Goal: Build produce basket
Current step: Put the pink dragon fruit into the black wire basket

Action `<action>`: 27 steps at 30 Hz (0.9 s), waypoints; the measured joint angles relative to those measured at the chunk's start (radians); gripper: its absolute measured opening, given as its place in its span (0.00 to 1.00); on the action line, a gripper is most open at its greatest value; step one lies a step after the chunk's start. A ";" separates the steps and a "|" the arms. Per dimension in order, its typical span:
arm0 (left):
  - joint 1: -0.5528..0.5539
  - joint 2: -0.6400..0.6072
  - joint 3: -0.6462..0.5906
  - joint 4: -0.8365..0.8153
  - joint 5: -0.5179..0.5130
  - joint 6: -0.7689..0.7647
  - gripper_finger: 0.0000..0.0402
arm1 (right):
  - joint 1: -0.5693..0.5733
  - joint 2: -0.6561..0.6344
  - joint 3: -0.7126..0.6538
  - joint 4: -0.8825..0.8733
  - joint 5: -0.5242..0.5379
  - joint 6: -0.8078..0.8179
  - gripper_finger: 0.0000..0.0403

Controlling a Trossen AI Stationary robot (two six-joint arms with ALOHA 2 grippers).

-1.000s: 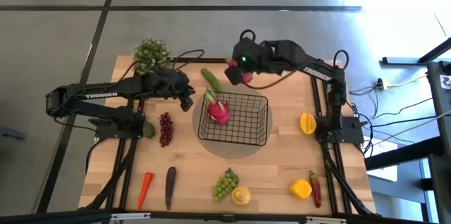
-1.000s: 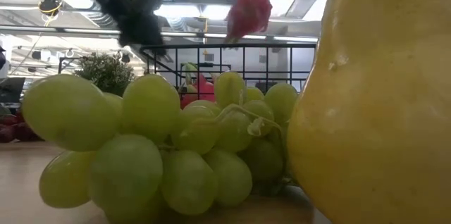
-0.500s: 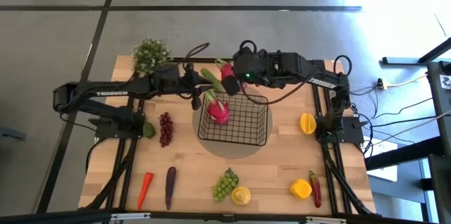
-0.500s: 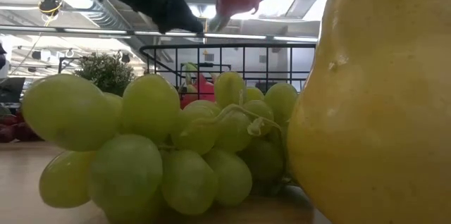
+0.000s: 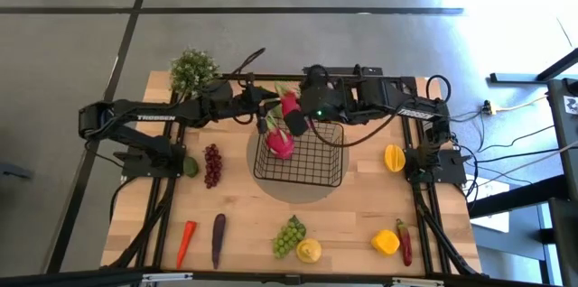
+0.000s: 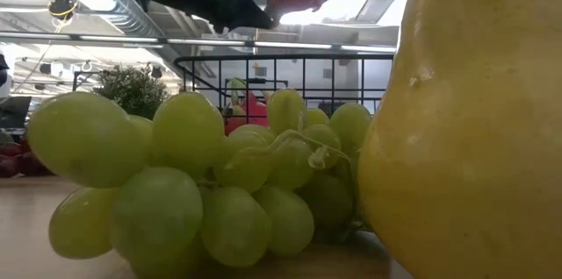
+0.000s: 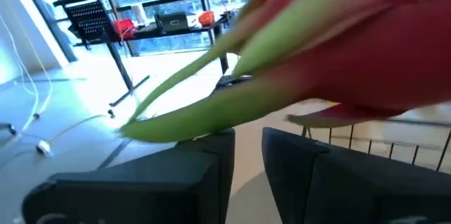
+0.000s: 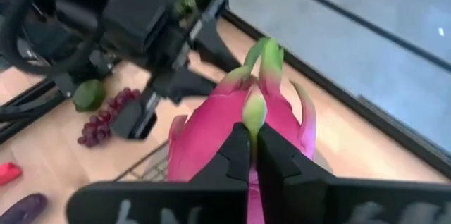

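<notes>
A pink dragon fruit (image 5: 290, 104) was held by the right gripper (image 5: 294, 117) over the basket (image 5: 318, 177), where another dragon fruit (image 5: 279, 143) lay.

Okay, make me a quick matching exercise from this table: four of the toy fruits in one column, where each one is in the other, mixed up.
Things:
1. dragon fruit lying down
2. dragon fruit held up
3. purple grapes
4. green grapes

Places:
A. on the table beside the pear
B. inside the basket
C. in the right gripper, above the basket's far edge
D. on the table, left of the basket

Pairs: 1-B, 2-C, 3-D, 4-A
</notes>
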 joint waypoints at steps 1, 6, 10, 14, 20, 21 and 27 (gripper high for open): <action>0.000 0.000 0.000 0.003 0.000 0.004 0.17 | 0.009 0.000 0.000 -0.025 0.000 0.029 0.00; -0.001 0.000 0.000 0.010 0.053 0.006 0.17 | 0.046 0.001 -0.001 -0.086 0.000 0.125 0.00; -0.009 0.000 0.000 0.009 0.072 0.006 0.17 | 0.063 0.001 -0.046 -0.091 -0.019 0.174 0.00; -0.014 0.000 0.000 0.005 0.076 0.007 0.17 | 0.063 0.001 -0.126 -0.089 -0.066 0.214 0.00; -0.016 0.000 0.000 0.004 0.076 0.007 0.17 | 0.054 0.002 -0.220 -0.069 -0.076 0.249 0.00; -0.016 0.000 0.000 0.001 0.076 0.007 0.17 | 0.052 0.002 -0.236 -0.061 -0.080 0.258 0.00; -0.034 0.000 0.000 -0.042 0.123 0.004 0.17 | 0.046 0.004 -0.337 -0.009 -0.107 0.266 0.00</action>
